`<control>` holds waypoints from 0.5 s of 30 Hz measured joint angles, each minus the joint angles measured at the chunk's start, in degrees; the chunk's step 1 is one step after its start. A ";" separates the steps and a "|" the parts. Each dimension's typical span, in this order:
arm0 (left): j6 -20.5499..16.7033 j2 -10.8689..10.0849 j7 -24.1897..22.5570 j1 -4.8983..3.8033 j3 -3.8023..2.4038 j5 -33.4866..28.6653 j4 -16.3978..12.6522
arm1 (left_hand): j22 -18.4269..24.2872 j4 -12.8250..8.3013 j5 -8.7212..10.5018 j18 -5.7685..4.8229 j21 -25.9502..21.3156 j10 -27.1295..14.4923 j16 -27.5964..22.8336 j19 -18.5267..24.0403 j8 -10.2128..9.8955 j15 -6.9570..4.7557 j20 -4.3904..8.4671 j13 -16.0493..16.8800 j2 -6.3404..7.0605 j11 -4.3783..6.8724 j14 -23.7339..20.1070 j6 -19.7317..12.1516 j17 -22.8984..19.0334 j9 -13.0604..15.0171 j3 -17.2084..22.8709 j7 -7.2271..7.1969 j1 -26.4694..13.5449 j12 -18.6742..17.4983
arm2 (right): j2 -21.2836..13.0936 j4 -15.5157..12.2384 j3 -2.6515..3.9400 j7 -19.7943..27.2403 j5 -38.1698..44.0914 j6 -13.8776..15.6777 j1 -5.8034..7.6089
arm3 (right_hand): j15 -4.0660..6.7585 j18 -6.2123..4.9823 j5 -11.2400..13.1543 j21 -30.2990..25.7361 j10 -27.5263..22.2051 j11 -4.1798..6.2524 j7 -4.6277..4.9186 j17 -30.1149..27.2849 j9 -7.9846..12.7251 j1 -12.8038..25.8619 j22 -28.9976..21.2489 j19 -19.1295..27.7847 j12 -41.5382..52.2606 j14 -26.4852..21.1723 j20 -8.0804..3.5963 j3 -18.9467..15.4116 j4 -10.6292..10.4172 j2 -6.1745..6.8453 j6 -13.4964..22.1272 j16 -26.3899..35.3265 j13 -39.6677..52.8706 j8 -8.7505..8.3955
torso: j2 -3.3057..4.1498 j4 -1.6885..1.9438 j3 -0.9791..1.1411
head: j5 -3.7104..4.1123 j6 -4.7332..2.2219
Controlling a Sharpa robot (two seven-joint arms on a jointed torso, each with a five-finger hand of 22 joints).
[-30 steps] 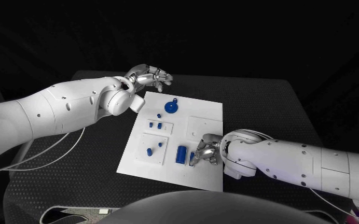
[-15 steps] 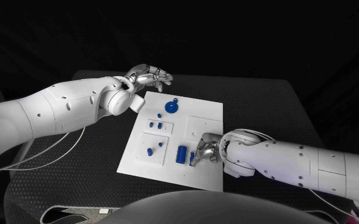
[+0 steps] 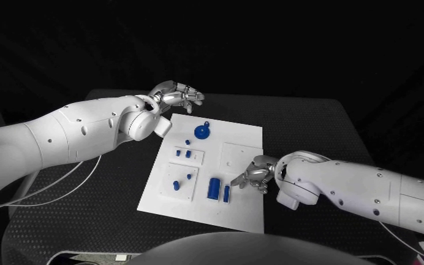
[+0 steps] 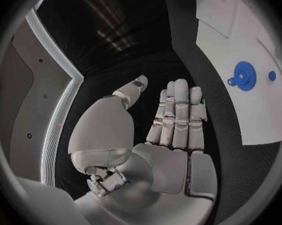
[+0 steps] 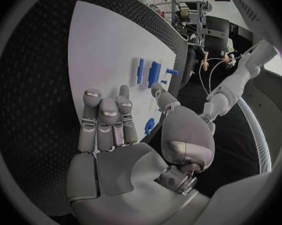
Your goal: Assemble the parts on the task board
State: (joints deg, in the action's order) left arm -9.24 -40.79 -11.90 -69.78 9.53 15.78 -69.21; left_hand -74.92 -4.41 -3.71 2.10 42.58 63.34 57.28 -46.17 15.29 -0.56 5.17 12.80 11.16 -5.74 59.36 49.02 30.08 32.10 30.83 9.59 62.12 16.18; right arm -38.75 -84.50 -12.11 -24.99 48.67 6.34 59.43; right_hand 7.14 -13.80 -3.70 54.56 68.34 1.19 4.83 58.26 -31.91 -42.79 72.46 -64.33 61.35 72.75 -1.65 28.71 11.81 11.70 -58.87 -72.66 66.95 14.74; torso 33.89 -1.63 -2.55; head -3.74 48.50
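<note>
The white task board (image 3: pixel 240 154) lies in the middle of the table. A blue gear (image 3: pixel 202 132) sits near its far edge and also shows in the left wrist view, gear (image 4: pixel 243 75). Small blue pegs (image 3: pixel 184 153) stand in a left recess. A wide blue block (image 3: pixel 213 187) and a narrow blue bar (image 3: pixel 226 194) lie side by side near the front. My right hand (image 3: pixel 253 175) hovers just right of the bar, fingers partly curled, holding nothing. My left hand (image 3: pixel 177 96) hangs past the board's far left corner, fingers straight (image 4: pixel 178 115), holding nothing.
Two more small blue pieces (image 3: pixel 179 182) sit in the front left recess. A square recess (image 3: pixel 238 149) lies right of the pegs. The black table (image 3: pixel 318 124) extends around the board. White cables (image 3: pixel 53 191) trail at the left.
My right hand has drawn back slightly to the right, leaving the narrow blue bar lying uncovered beside the wide block. The left hand has barely moved.
</note>
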 measured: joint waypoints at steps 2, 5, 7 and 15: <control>-0.01 0.27 -0.06 0.00 0.00 -0.01 0.57 | 0.00 0.00 0.00 -0.02 0.00 0.00 0.00 0.00 0.00 0.00 0.00 0.00 0.00 0.00 0.00 0.00 0.00 0.00 0.00 0.00 0.00 0.00 | -0.96 -0.28 0.24 0.56 -1.29 -0.30 1.04 | -0.22 -0.06 -0.18 -0.25 -0.38 -0.32 0.26 0.07 -0.01 1.17 0.01 0.51 0.00 -0.30 0.01 -1.90 1.15 -0.06 0.40 0.27 0.07 -0.32 | -0.04 -0.02 -0.01 | 0.10 -0.42; -0.15 0.77 -0.27 0.01 0.00 -0.31 1.80 | 0.00 0.00 0.00 -0.05 0.00 0.00 0.00 0.00 0.25 0.11 0.00 0.02 0.00 0.00 -0.11 0.00 0.00 0.00 0.00 0.00 0.00 0.00 | -2.27 -0.08 0.94 2.62 -3.36 -0.34 2.39 | -0.39 -0.12 -0.19 -0.66 -1.13 -0.51 0.16 0.07 0.08 1.98 -0.03 0.88 0.00 -0.82 -0.08 -3.39 2.32 -0.47 1.47 0.38 0.12 -0.99 | -0.10 -0.03 -0.04 | 0.29 -1.37; -0.31 1.02 -0.54 0.05 0.00 -0.88 2.63 | 0.00 0.00 0.00 -0.07 0.00 0.00 -0.05 0.10 0.52 0.15 -0.07 0.16 0.00 0.01 -0.42 0.03 -0.05 0.01 0.00 -0.03 0.00 0.44 | -2.59 1.32 1.53 5.51 -5.12 -0.03 3.16 | -0.58 -0.13 -0.19 -0.69 -1.32 -0.70 0.20 0.07 0.19 2.40 -0.12 1.22 0.00 -1.01 -0.21 -3.93 2.86 -0.91 1.64 0.41 0.13 -1.13 | -0.15 -0.07 -0.06 | 0.41 -2.26; -1.18 1.42 -2.21 0.05 -0.09 -4.02 5.64 | 0.01 -0.88 0.00 0.10 -3.62 2.06 -10.33 3.51 2.02 1.94 -0.79 0.32 -1.31 0.67 -3.32 2.55 -4.62 0.24 0.51 -1.47 0.95 1.28 | -0.76 14.03 5.55 19.97 -13.00 2.62 4.30 | -1.03 -0.11 -2.77 -1.81 -3.14 -1.09 1.07 -0.30 0.07 -1.07 -0.34 3.30 -0.79 -2.89 0.43 -3.78 4.65 -5.04 3.13 1.86 -0.12 -1.13 | -1.10 -0.58 -0.04 | 0.95 -6.53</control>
State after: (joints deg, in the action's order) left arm -10.42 -39.37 -14.10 -69.73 9.44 11.76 -63.57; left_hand -74.92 -5.29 -3.71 2.20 38.96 65.40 46.95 -42.66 17.31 1.38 4.38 13.12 9.84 -5.07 56.04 51.57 25.46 32.33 31.34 8.12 63.07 17.47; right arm -39.50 -70.47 -6.56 -5.02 35.67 8.96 63.73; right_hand 6.11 -13.92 -6.47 52.76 65.21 0.10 5.90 57.96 -31.83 -43.86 72.12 -61.03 60.56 69.86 -1.22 24.92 16.45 6.67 -55.74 -70.80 66.83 13.61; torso 32.79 -2.21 -2.59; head -2.79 41.97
